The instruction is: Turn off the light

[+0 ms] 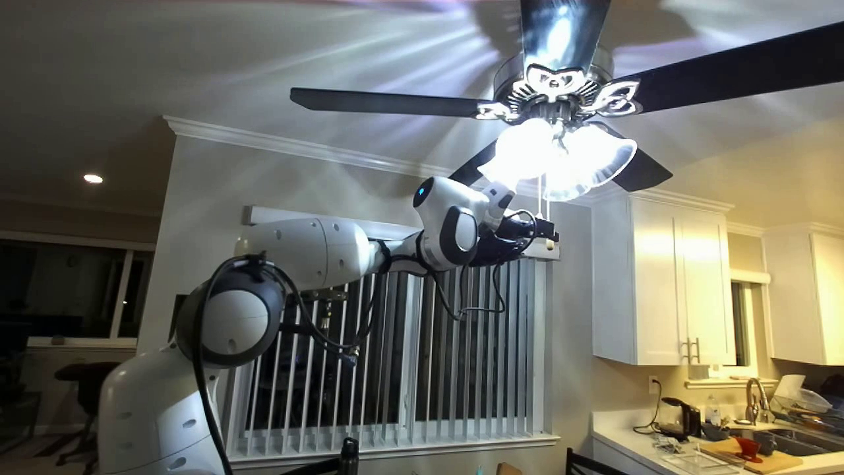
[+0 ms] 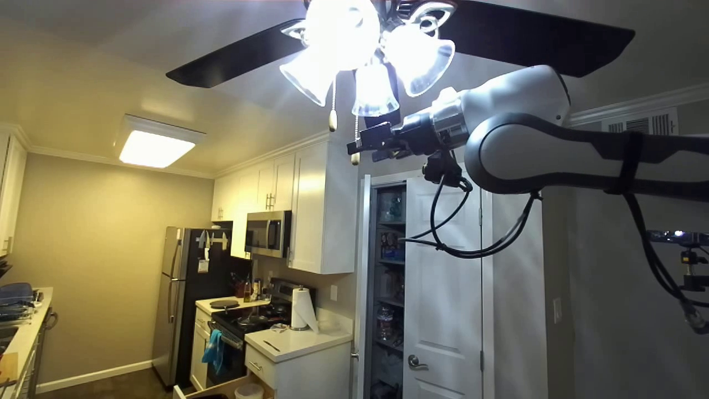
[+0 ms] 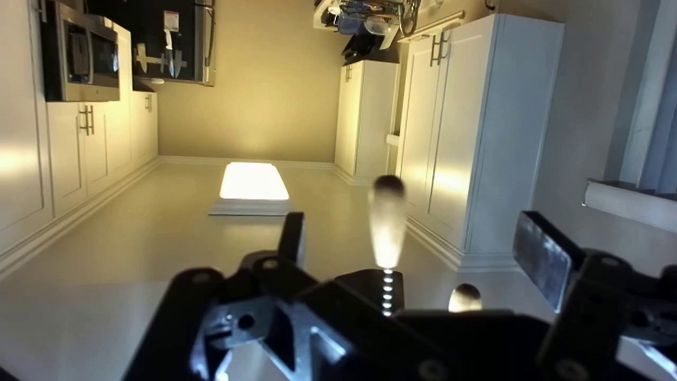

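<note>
The light [image 1: 572,158] blazed above the claw [image 3: 418,251], whose jaws stood wide apart, holding nothing. In the wrist view, a pull-chain knob [image 3: 387,227] appeared between them with a second knob [image 3: 465,299] nearby, though their depth against the claw was hard to judge.

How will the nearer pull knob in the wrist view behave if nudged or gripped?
Likely swings: the knob hangs on a thin beaded chain. Probably lightweight, being small compared with the glass shades. May slip, given its rounded, tapering shape.
</note>
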Available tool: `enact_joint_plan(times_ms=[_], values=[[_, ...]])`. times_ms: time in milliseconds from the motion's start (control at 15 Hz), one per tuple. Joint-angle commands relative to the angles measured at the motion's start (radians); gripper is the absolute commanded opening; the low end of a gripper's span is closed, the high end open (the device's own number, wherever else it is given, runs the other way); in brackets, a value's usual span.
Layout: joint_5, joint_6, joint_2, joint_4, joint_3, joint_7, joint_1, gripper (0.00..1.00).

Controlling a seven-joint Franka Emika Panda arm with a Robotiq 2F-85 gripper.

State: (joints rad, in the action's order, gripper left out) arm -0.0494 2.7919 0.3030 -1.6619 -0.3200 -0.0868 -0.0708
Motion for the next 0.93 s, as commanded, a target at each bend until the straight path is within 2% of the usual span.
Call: enact_joint_plan(times_ms=[0, 600, 867], values=[[-0.041, -0.008, -0.017, 0.021, 0.002, -0.042, 0.000, 1.00], [-0.077, 0.025, -0.063, 0.063, -0.003, -0.088, 0.012, 1.00], [-0.126, 0.047, -0.090, 0.096, -0.035, -0.140, 0.064, 1.00]])
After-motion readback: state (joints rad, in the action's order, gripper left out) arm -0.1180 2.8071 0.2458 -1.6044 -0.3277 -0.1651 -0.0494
